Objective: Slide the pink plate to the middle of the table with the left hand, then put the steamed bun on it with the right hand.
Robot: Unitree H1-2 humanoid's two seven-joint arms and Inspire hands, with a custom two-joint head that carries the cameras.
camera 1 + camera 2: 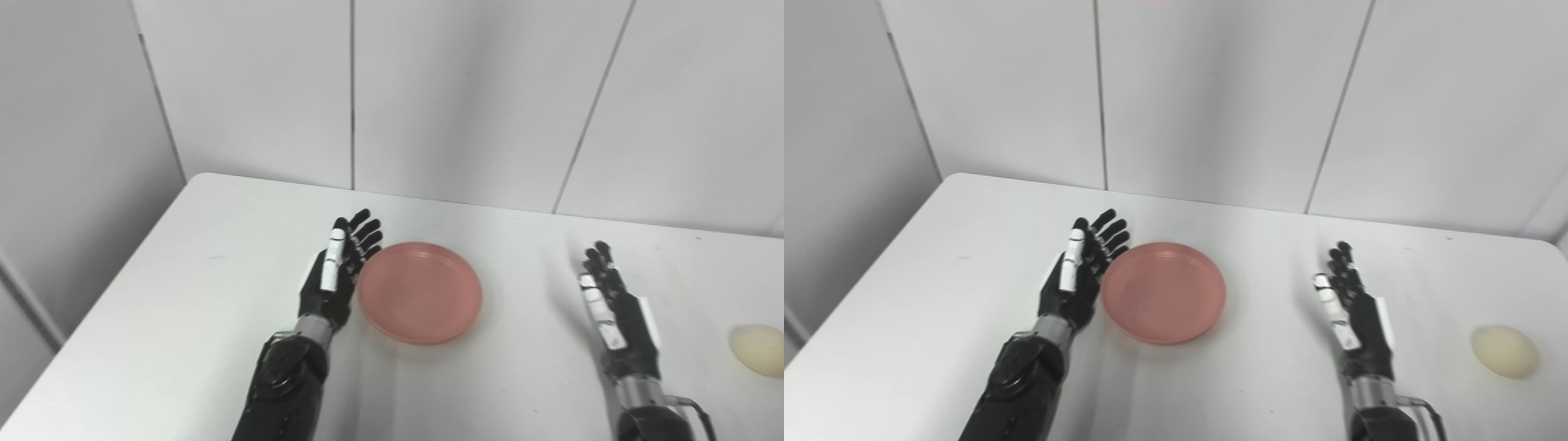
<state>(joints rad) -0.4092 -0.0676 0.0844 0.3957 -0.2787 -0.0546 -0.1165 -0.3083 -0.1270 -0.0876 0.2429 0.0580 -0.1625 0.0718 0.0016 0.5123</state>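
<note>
The pink plate (420,291) lies flat near the middle of the white table (184,294). My left hand (339,269) stands edge-on right at the plate's left rim, fingers straight and apart, palm toward the plate, holding nothing. Whether it touches the rim I cannot tell. My right hand (615,308) is open too, upright with fingers extended, well to the right of the plate. The pale cream steamed bun (1505,350) rests on the table farther right, apart from the right hand.
A white panelled wall (429,92) runs behind the table's far edge. The table's left edge slants toward the front at the left, and its rounded right corner (1557,246) shows at the far right.
</note>
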